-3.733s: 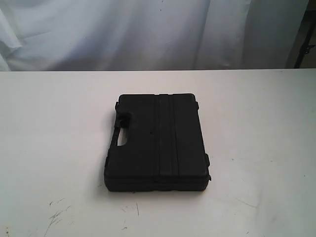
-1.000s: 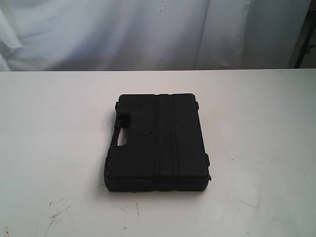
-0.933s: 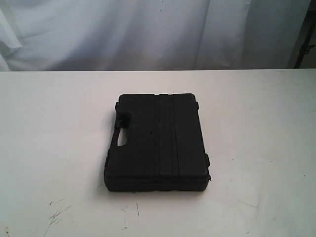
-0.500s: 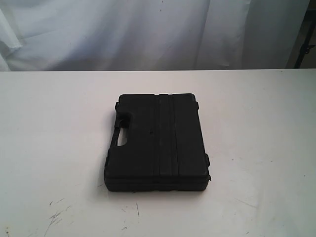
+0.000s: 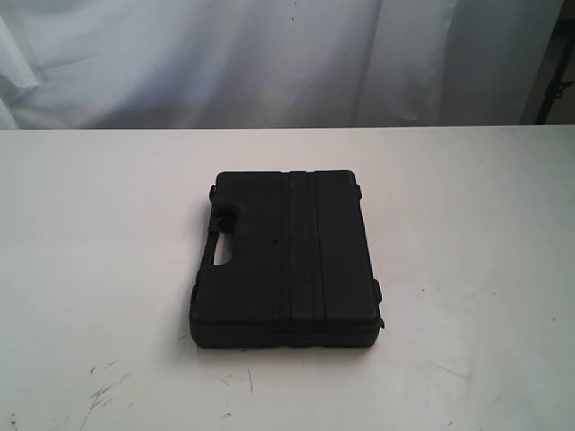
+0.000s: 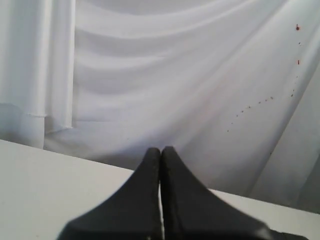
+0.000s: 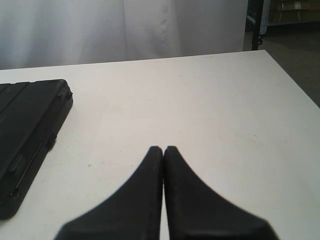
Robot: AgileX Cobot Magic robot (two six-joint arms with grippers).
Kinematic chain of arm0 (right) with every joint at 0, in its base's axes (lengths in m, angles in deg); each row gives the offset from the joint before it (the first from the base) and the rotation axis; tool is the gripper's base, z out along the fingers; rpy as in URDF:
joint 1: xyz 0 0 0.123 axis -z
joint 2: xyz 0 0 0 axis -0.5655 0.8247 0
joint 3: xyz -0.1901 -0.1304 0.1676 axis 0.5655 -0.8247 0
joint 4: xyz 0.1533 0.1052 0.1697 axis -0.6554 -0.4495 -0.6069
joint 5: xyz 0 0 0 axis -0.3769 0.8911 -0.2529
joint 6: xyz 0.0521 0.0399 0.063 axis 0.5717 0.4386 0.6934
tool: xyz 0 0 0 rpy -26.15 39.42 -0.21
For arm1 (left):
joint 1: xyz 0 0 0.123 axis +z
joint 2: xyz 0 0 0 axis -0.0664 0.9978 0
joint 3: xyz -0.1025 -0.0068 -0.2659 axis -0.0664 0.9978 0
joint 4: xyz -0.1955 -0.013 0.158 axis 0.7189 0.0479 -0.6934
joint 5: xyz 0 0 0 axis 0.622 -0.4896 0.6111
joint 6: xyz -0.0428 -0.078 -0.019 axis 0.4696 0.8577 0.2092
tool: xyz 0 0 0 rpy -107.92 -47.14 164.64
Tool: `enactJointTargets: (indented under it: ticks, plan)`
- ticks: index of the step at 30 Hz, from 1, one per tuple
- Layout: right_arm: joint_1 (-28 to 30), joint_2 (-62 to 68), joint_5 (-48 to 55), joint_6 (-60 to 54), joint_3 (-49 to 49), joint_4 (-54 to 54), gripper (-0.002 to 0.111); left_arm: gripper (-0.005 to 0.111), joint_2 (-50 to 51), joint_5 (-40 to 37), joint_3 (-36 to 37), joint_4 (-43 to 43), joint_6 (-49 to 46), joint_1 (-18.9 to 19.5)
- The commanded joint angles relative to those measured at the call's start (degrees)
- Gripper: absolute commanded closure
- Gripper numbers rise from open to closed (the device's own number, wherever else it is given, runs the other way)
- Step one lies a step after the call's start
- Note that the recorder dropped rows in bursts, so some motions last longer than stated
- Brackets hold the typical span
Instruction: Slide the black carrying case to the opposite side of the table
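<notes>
The black carrying case lies flat near the middle of the white table, handle cutout on its left side. Neither arm shows in the exterior view. My right gripper is shut with nothing in it, over bare tabletop, and the case lies apart from it to one side. My left gripper is also shut and holds nothing; it faces the white curtain over the table's edge, and only a bit of the case shows at the bottom right of that view.
A white curtain hangs behind the table's far edge. Dark scratch marks cross the tabletop near the front left. A dark stand is at the far right, and the table's right edge drops to a dark floor.
</notes>
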Motion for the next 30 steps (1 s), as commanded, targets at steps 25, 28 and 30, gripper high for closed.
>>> enactJointTargets:
  ticks: [25, 28, 30]
  plan:
    - [0.3, -0.4, -0.2, -0.5, -0.2, 0.5, 0.108, 0.107, 45.1, -21.3, -29.0, 1.3, -3.7, -0.2]
    - [0.3, -0.4, -0.2, -0.5, -0.2, 0.5, 0.108, 0.107, 50.9, -25.5, -32.4, 2.5, -5.3, -0.2]
    - [0.3, -0.4, -0.2, -0.5, -0.2, 0.5, 0.108, 0.107, 54.7, -27.2, -34.6, 4.0, -7.0, -1.3]
